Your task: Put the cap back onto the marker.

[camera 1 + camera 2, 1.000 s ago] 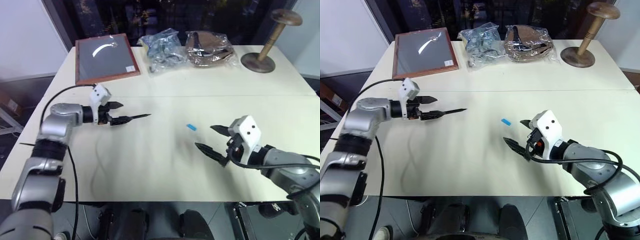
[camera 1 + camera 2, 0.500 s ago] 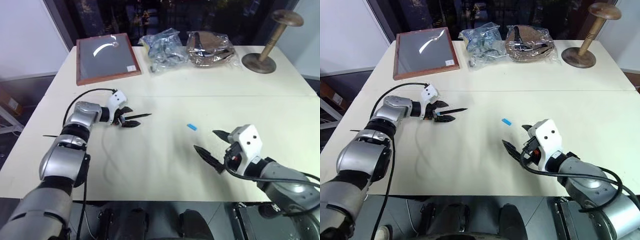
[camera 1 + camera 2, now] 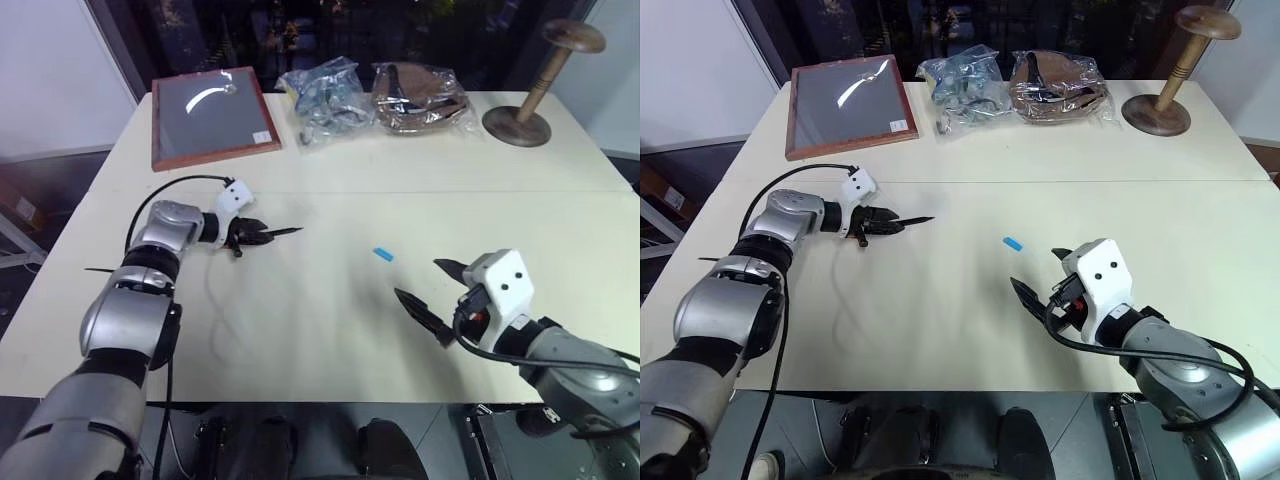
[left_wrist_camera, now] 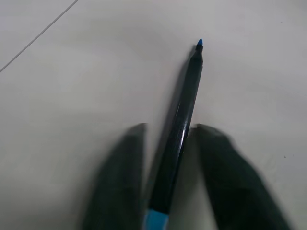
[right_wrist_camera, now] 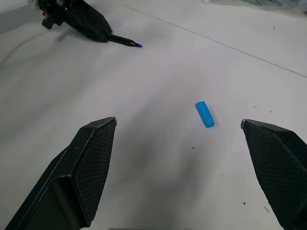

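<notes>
The thin black pen-like marker (image 4: 180,124), uncapped with its blue tip bare, lies between the left pincer's closing fingers. The tiny bright blue plastic cap (image 5: 205,114) lies flat on the counter (image 3: 330,320), well apart.

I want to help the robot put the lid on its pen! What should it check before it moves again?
1. Thin black marker gripped by the left gripper: not yet, its fingers are still closing on the barrel.
2. Marker's blue tip pointing free of the gripper: ok, it sticks out past the fingers toward the table's middle.
3. Tiny bright blue plastic cap within sight: ok, lying alone on the cream table, untouched.
4. Right gripper ready to pick it up: ok, fingers spread wide, nothing held.
5. Right gripper lined up with the cap: ok, the cap lies ahead between its fingers.
6. Which end of the cap is open: cannot tell.
</notes>
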Controlling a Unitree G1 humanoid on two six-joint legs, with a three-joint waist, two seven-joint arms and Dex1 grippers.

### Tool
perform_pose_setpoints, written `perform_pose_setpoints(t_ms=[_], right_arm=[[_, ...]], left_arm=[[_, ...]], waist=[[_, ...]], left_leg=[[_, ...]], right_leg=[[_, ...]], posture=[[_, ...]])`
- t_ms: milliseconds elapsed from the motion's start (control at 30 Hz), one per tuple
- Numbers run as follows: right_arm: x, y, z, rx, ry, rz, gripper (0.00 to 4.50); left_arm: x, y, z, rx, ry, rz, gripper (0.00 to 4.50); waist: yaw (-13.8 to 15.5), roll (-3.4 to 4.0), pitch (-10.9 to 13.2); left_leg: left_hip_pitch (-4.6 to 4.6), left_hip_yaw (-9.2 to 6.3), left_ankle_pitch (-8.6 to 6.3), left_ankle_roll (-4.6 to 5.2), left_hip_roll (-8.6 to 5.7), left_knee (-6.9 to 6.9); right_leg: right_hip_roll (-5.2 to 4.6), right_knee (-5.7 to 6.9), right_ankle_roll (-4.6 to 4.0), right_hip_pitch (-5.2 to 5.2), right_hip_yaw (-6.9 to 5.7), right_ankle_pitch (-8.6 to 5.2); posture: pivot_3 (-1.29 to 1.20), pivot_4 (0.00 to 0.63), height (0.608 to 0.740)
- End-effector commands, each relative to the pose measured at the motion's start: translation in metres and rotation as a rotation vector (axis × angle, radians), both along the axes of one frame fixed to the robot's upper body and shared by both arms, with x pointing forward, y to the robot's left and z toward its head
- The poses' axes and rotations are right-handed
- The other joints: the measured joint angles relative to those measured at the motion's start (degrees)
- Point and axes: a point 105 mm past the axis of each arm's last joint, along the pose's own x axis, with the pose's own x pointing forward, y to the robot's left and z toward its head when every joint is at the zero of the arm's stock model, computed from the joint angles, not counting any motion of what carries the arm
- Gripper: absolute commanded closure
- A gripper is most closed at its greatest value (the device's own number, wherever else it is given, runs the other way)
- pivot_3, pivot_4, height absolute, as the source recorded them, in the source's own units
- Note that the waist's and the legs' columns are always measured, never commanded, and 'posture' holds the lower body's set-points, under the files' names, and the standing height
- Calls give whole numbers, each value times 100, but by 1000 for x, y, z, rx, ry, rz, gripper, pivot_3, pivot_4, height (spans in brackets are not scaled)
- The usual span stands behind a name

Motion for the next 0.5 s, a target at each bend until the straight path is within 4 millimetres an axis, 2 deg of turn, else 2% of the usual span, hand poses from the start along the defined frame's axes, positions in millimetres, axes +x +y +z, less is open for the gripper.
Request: perform_pose_setpoints(t_ms=[33,300,400,500], right_arm=[[-1,1,12,-13,-52,17,176],[1,-1,14,-29,-54,26,176],[3,-1,14,-39,-54,36,176],[8,-1,11,-57,-42,52,176]], left_arm=[[-7,8,-14,40,54,-3,4489],[-8,1,-11,32,39,-51,4489],[-6,-7,2,17,-45,-103,4489],[-8,-17,26,-24,-150,-194,4489]], waist=[[0,0,0],[1,-1,-1],[6,-1,-1],[6,-1,-1]], left_leg=[[0,0,0,0,0,0],[0,0,0,0,0,0],[0,0,0,0,0,0],[0,-1,0,0,1,0]], right_leg=[[0,0,0,0,0,0],[0,1,0,0,0,0],[0,2,0,0,0,0],[0,2,0,0,0,0]], posture=[[0,150,740],[0,150,740],[0,150,740],[0,150,740]])
